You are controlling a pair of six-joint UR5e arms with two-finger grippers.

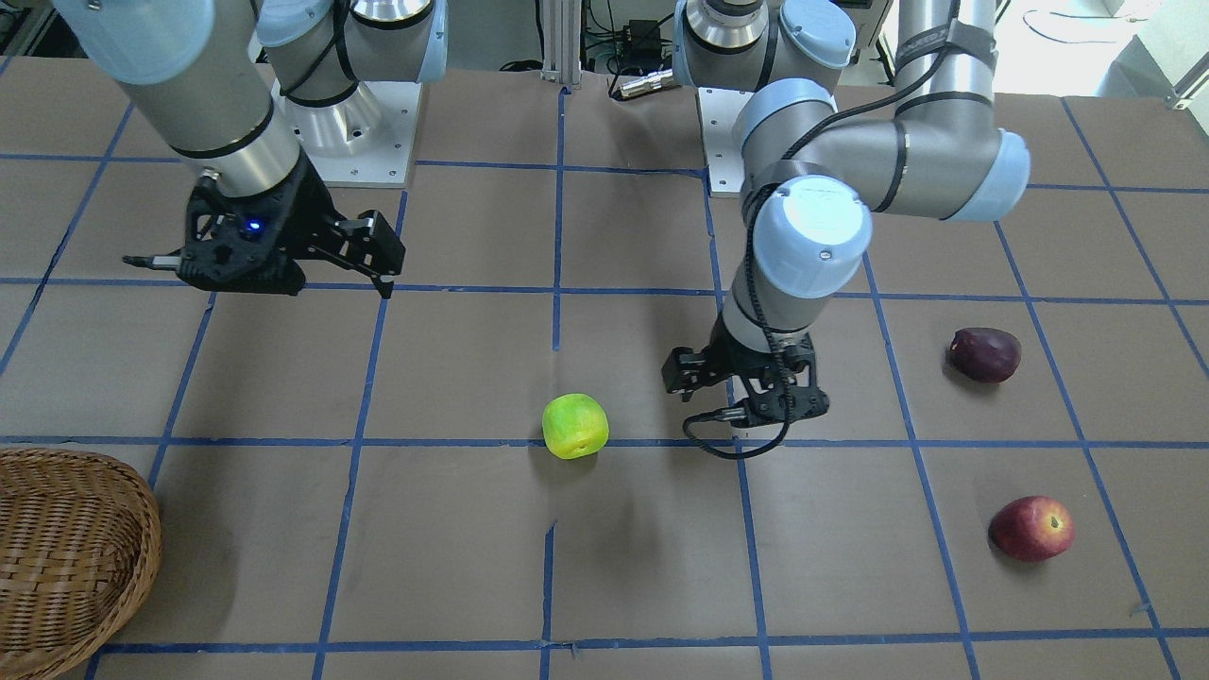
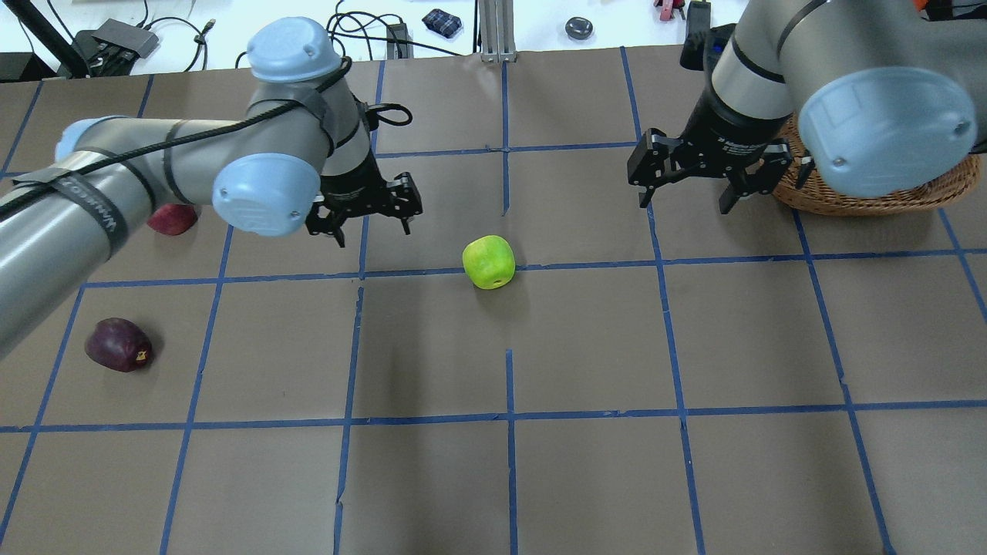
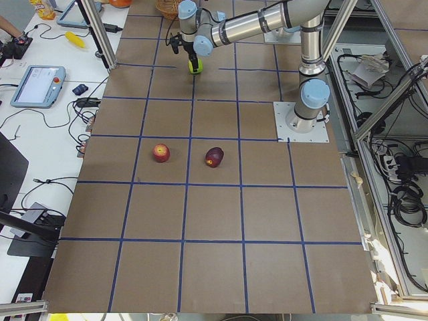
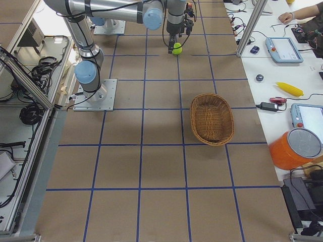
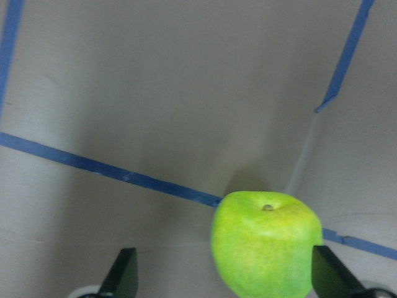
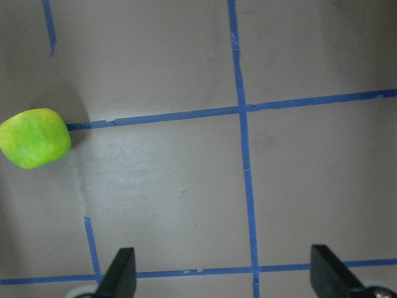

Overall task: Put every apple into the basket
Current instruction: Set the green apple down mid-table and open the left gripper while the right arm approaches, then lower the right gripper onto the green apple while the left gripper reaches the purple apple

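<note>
Brown paper tabletop with a blue tape grid. The bright yellow-green round apple [image 2: 488, 262] sits near the table's middle. The left gripper [image 2: 372, 230], fingers spread wide and empty, hangs just beside it toward the left edge. The wrist view shows the apple off-centre, probably nearer one finger. The right gripper [image 2: 686, 204], likewise spread and empty, is farther off, near the shallow woven wicker basket [image 2: 871, 202] by the far edge.
</note>
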